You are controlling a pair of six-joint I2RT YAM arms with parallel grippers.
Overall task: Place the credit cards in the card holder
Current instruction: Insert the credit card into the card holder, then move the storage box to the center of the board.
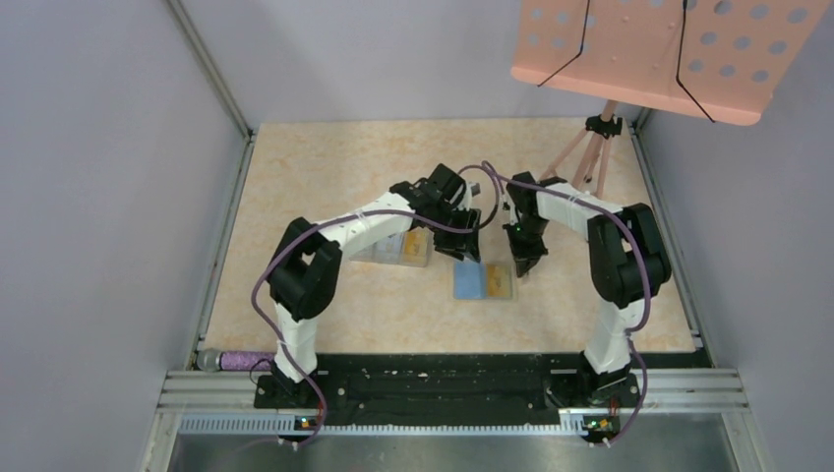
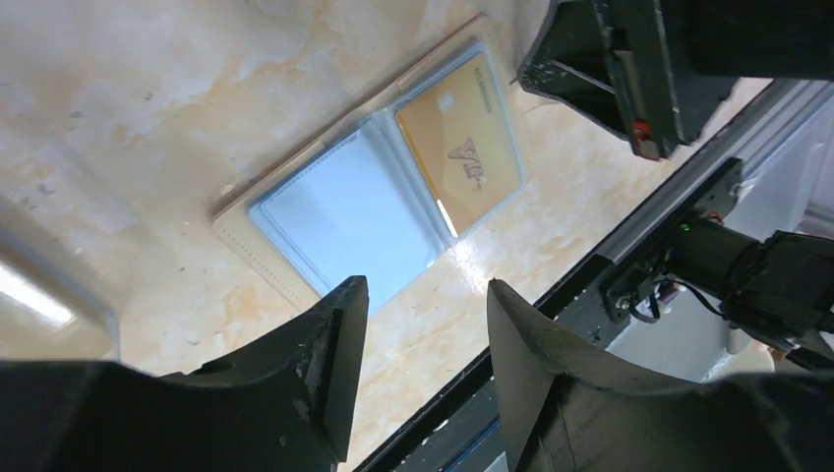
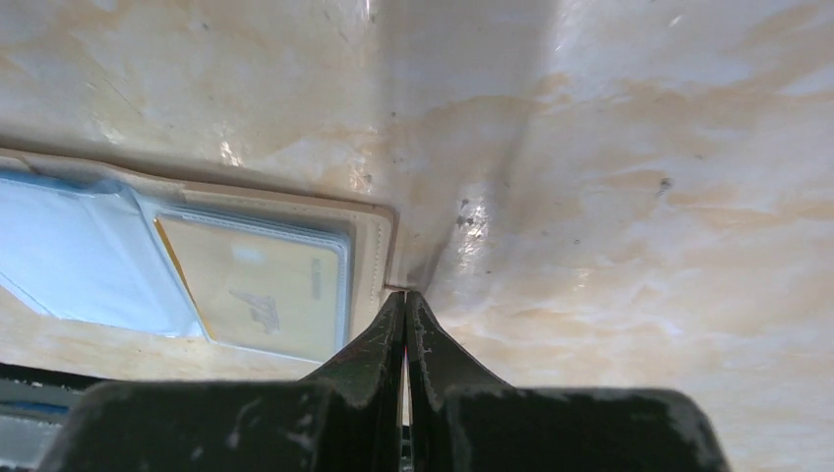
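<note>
The card holder (image 1: pixel 472 283) lies open flat on the table, blue-grey lining up, with a yellow-orange credit card (image 1: pixel 500 281) in its right pocket. The left wrist view shows the holder (image 2: pixel 344 211) with that card (image 2: pixel 462 152) behind clear plastic. My left gripper (image 2: pixel 425 283) hangs open and empty above the holder's far edge. My right gripper (image 3: pixel 405 295) is shut, its tips touching the holder's right edge (image 3: pixel 374 246). Under the left forearm lie further flat cards (image 1: pixel 408 246), silvery-grey and yellow-orange, partly hidden.
A pink perforated stand (image 1: pixel 654 54) on a tripod (image 1: pixel 595 157) stands at the back right. A purple-handled object (image 1: pixel 231 360) lies at the front left by the black base rail (image 1: pixel 443 379). Grey walls close in on both sides.
</note>
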